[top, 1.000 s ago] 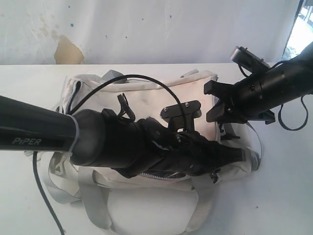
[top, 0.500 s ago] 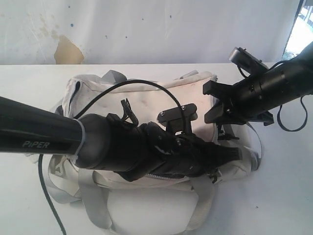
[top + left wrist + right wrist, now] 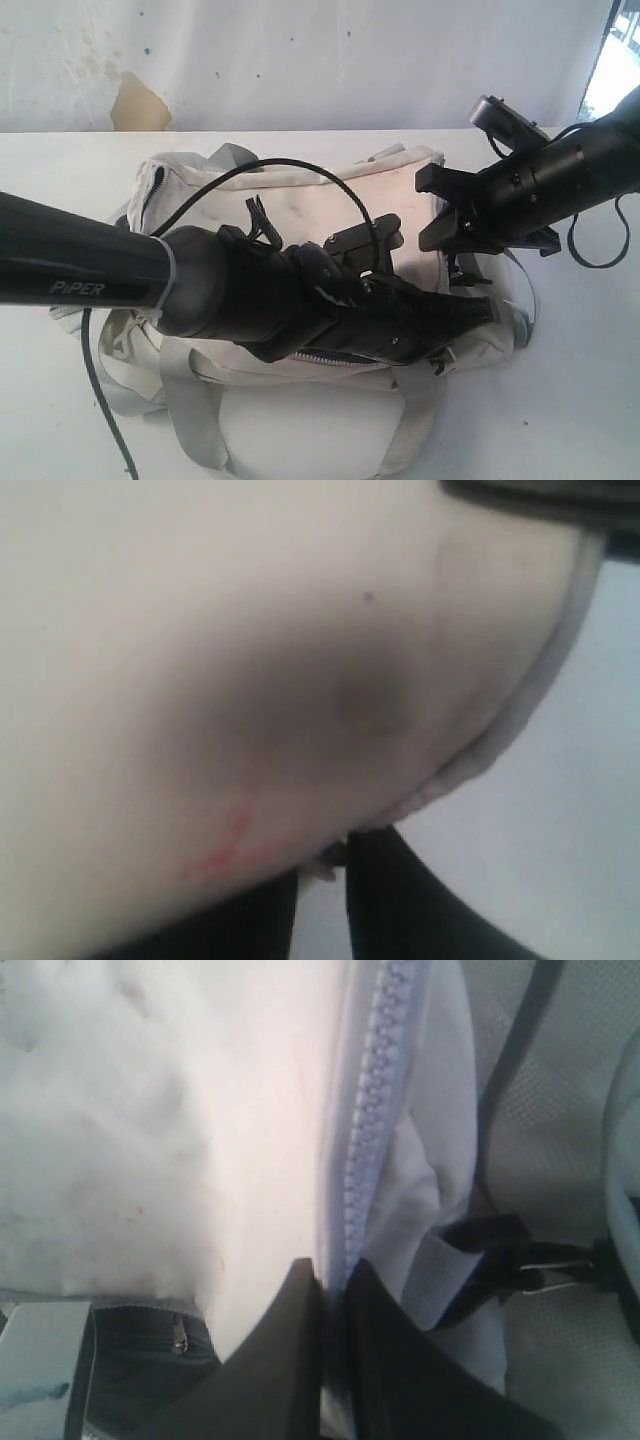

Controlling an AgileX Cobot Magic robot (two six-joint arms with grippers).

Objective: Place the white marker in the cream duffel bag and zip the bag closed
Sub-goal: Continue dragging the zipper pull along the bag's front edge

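Note:
The cream duffel bag (image 3: 300,200) lies on the white table with both arms over it. My left gripper (image 3: 480,315) is low at the bag's front right corner. In the left wrist view its dark fingers (image 3: 400,900) stand almost together at the left gripper's (image 3: 322,865) tips, pinching a small tab on the blurred bag's (image 3: 250,660) seam. My right gripper (image 3: 432,210) is at the bag's right end. It is shut at the right gripper's (image 3: 333,1275) tips on the bag's fabric, where the grey zipper (image 3: 370,1110) runs between its jaws. The white marker is out of view.
The white table (image 3: 580,380) surrounds the bag and a pale wall stands behind. Grey webbing straps (image 3: 190,420) trail off the bag's front left. A black cable (image 3: 300,165) arches over the bag. A strap with a black buckle (image 3: 470,1260) sits beside the right fingers.
The left arm's wrist has rolled slightly and shifted a little over the bag's front. The right arm and the bag have stayed put.

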